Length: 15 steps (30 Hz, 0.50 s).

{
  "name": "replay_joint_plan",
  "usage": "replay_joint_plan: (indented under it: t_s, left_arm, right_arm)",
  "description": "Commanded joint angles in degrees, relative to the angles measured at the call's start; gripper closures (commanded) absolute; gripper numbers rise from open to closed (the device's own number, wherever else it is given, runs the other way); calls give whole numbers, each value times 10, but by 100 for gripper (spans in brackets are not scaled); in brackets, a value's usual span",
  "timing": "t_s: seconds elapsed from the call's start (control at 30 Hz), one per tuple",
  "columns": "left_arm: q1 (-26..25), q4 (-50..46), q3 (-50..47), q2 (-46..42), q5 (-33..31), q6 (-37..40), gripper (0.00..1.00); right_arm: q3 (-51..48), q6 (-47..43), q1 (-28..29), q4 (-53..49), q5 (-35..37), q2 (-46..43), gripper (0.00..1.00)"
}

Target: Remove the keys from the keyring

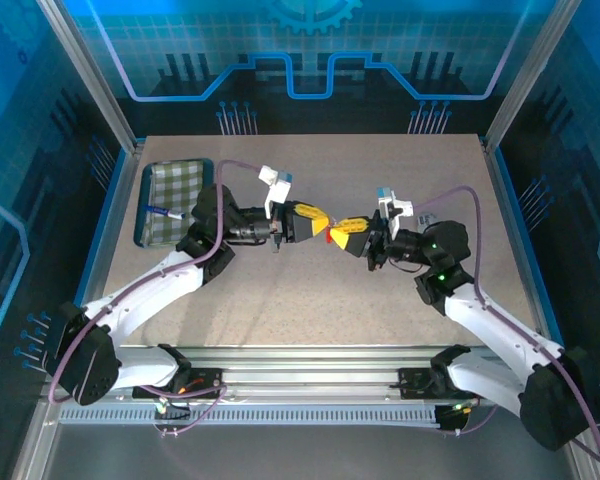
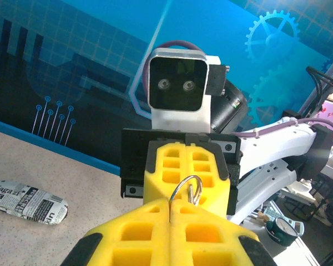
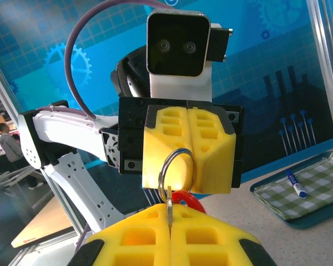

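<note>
Two robot arms reached in from the near edge of the speckled table (image 1: 280, 310) and met tip to tip at its middle. The left gripper (image 1: 325, 221) was clenched, its yellow fingers (image 2: 139, 233) pressed flat together. The right gripper (image 1: 339, 226) was clenched too, its fingers (image 3: 133, 238) meeting along a tight seam.

From that seam a thin metal strip (image 3: 169, 213) stood edge-on, and a silver wire ring (image 3: 161, 174) rose from it, so the right gripper was grasping the ring by its foot. Whether the strip was a key could not be told. Seen from the left wrist, the ring also rose from where the left tips met. Whether they pinched it could not be told.

The ring stood upright, its longer axis vertical and its open face turned along the line between the two grippers. The red keyring (image 3: 187, 200) sat just behind the ring's foot, in the gap between the opposing fingertips. Its visible arc ran crosswise, and its full length was hidden.

Farther back at the table's left edge lay a dark-rimmed tray (image 1: 142, 215). It was lined with a green checked cloth (image 1: 180, 185) and held a blue-and-white pen (image 1: 163, 211), which lay crosswise. Beyond the right gripper a small newsprint-wrapped bundle (image 2: 28, 202) lay on the table.
</note>
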Motion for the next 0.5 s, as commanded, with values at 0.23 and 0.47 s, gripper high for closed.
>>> replay_joint_plan:
  t_s: [0.23,0.47]
  left_arm:
    - [0,47,-17,-12,-12,-18,94]
    - [1,55,-26,-10,-7,-23,81]
  right_arm:
    - [34,-72,-2,-111,7,-35,100]
    - [53,-84,-3,-148,1,-43,100]
